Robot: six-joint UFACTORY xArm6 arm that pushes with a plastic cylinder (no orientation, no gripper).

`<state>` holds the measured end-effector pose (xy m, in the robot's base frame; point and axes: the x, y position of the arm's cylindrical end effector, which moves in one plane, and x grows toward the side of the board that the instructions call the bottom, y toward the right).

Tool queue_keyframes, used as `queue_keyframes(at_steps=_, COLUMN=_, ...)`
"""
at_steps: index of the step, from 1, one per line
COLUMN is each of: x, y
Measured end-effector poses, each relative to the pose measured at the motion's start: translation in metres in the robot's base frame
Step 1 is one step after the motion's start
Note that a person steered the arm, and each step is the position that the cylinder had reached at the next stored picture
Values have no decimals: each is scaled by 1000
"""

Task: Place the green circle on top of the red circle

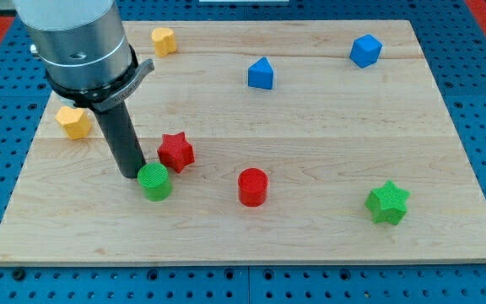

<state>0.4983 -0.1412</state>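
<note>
We see my tip (131, 173) touching the small green cylinder-shaped circle block (154, 181) on its left side, with the red star block (176, 151) just above it. There is no claw on our rod to spread or pinch. The red circle block (252, 187) stands apart to the view's right on the pale wooden board (327, 127).

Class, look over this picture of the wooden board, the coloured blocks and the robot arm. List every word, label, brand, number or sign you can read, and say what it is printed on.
None: no readable text shows anywhere.
The wooden board is bare wood.
The green circle, red circle, red star and the other blocks carry no marks.
The arm's metal housing above my tip shows no label.
</note>
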Motion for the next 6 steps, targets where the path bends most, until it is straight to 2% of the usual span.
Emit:
queue_keyframes(at_steps=2, x=41, y=-14)
queue_keyframes(at_steps=3, x=43, y=11)
queue_keyframes(at_steps=6, x=-2, y=89)
